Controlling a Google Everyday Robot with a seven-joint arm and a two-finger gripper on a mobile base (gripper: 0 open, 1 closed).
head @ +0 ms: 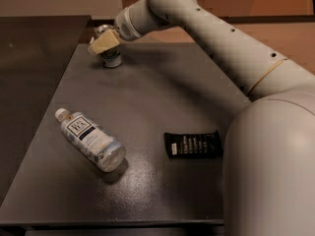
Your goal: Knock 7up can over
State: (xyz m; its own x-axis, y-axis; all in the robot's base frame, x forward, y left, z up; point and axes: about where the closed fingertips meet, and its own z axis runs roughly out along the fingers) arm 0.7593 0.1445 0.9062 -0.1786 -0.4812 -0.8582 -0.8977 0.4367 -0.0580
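The 7up can point(112, 59) stands at the far left corner of the dark grey table point(162, 92). Only its lower white and green part and a bit of its silver top show. My gripper point(102, 44) is right at the can's upper half, on its left front side, and covers most of it. The white arm point(206, 28) reaches in from the right.
A clear plastic bottle point(91, 140) with a white cap lies on its side at the front left. A black snack packet point(193, 144) lies flat at the front right, next to my white body point(270, 171). The table's left edge runs close to the can.
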